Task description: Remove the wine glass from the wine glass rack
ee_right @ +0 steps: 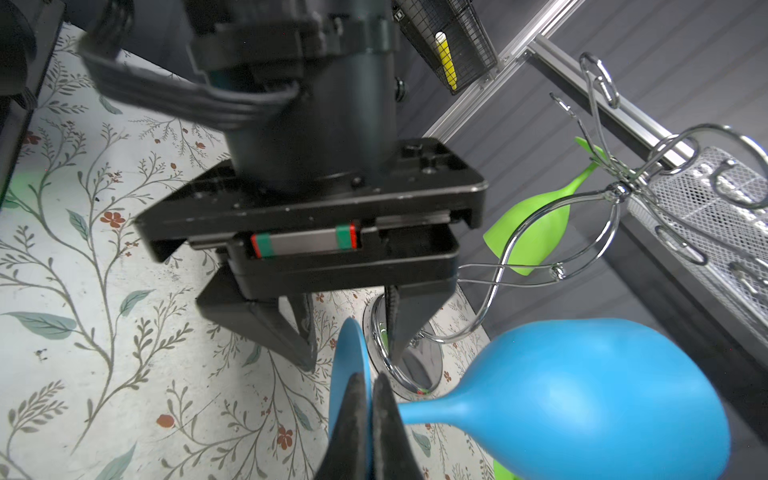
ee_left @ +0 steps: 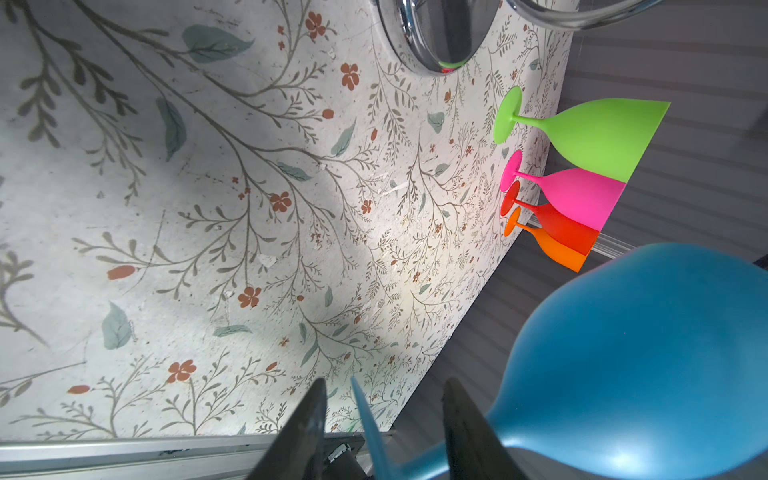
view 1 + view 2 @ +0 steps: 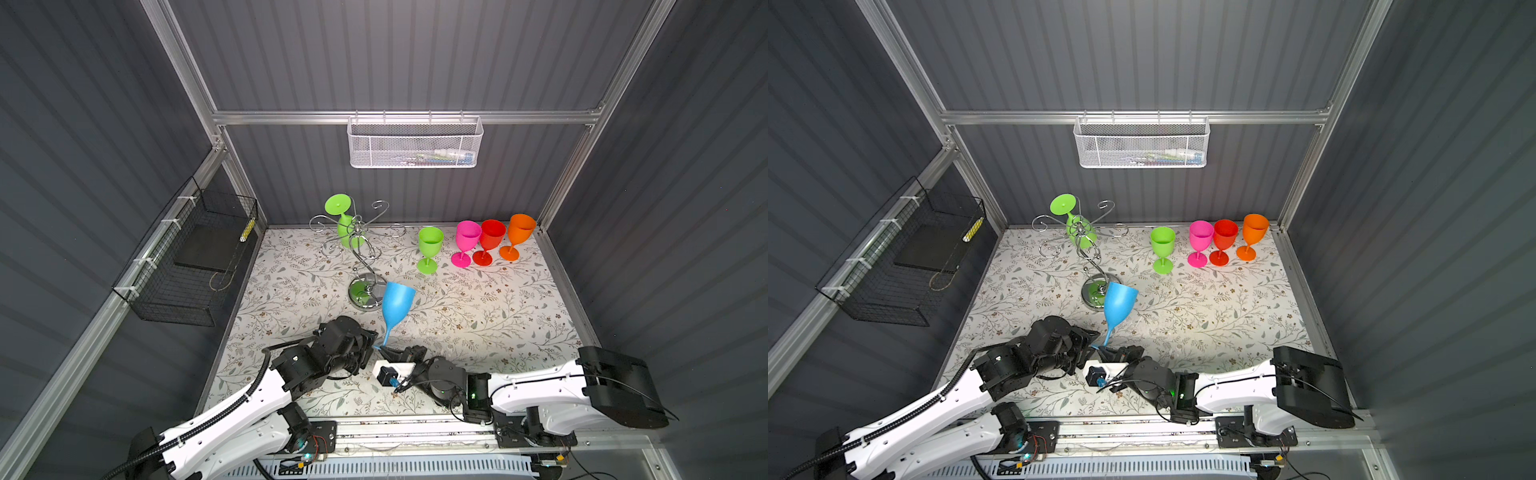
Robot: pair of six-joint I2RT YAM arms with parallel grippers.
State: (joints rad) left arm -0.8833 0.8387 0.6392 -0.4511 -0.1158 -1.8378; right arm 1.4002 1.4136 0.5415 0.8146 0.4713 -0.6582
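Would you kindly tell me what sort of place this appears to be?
Likely a robot lab test cell: grey panelled walls in an aluminium frame, a floral-covered tabletop, and coloured plastic wine glasses near a chrome wine glass rack.

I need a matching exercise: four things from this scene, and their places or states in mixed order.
1 blue plastic wine glass
2 orange plastic wine glass
3 white mesh basket
4 chrome wire rack

a hangs on the back rail
b carries one lime green glass upside down
c foot pinched by the right gripper
d rightmost in the standing row

Pairs: 1c, 2d, 3a, 4b
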